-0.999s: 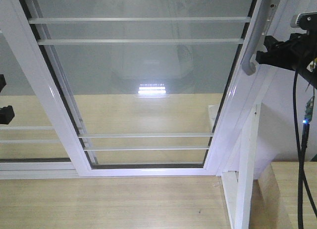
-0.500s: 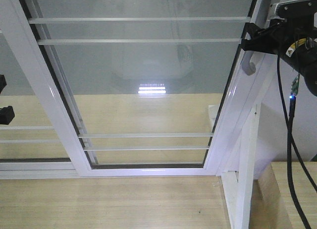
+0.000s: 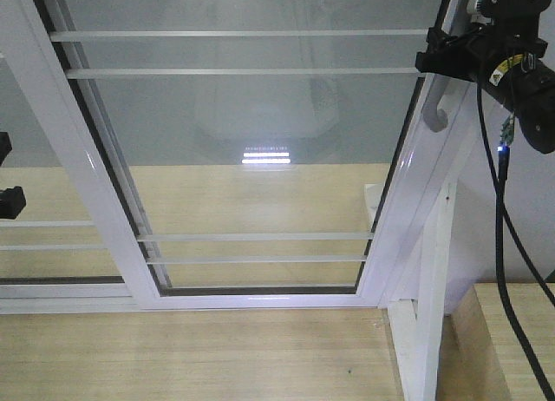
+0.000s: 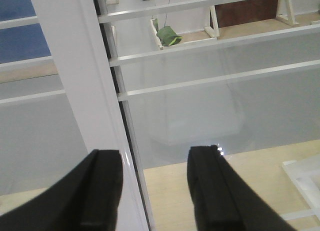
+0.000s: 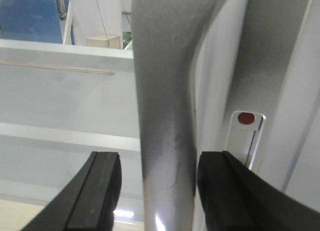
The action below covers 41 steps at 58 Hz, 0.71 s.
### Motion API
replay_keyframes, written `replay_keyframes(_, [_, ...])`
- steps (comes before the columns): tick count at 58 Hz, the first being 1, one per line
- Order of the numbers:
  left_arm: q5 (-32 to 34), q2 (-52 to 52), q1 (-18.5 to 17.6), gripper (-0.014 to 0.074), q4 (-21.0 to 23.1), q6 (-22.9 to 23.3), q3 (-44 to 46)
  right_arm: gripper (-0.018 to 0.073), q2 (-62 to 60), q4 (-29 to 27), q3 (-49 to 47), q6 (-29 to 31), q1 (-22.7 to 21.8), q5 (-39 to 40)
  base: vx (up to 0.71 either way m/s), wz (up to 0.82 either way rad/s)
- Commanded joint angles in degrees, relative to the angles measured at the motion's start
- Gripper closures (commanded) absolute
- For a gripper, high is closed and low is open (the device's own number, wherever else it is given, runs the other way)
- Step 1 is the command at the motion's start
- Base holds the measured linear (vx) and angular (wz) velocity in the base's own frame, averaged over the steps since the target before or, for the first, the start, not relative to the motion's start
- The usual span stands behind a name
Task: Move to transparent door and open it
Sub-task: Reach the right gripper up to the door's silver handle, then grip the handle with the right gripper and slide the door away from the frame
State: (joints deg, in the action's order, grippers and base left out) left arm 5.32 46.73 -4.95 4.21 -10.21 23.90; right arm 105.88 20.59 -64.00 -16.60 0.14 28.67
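- The right claw has slid left over the last second. It hung off to the side of the curved grey handle, and now it sits right across it.
- So the approach looks done to me. What seems left is the squeeze and the sideways pull.
- The transparent door hasn't budged. Its glass spreads left of and below that claw, and it looks closed.
- The right wrist view shows what the front view can't. The claw's fingers stand apart with the handle bar between them, not yet clamped. The lock plate, with its red dot, sits just above the right-hand finger.
- The left claw is also spread and holds nothing, with a white frame upright beyond its left finger.
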Motion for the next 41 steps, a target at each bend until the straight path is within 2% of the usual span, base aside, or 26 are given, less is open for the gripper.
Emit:
replay_keyframes(1, [4.32, -0.11, -0.25, 0.0155, 0.14, 0.01, 1.86, 0.014, -2.7, 0.25, -1.98, -0.11, 1.03, 5.26, 0.0, 0.0])
replay_keyframes(20, [4.32, -0.11, -0.25, 0.0155, 0.14, 0.01, 1.86, 0.0144, -2.5, -0.26, -1.98, 0.97, 5.16, 5.44, 0.0, 0.0])
replay_keyframes(41, [4.32, -0.11, -0.25, 0.0155, 0.14, 0.01, 1.86, 0.0196, 0.64, -1.95, -5.08, 0.79, 9.42, 5.86, 0.0, 0.0])
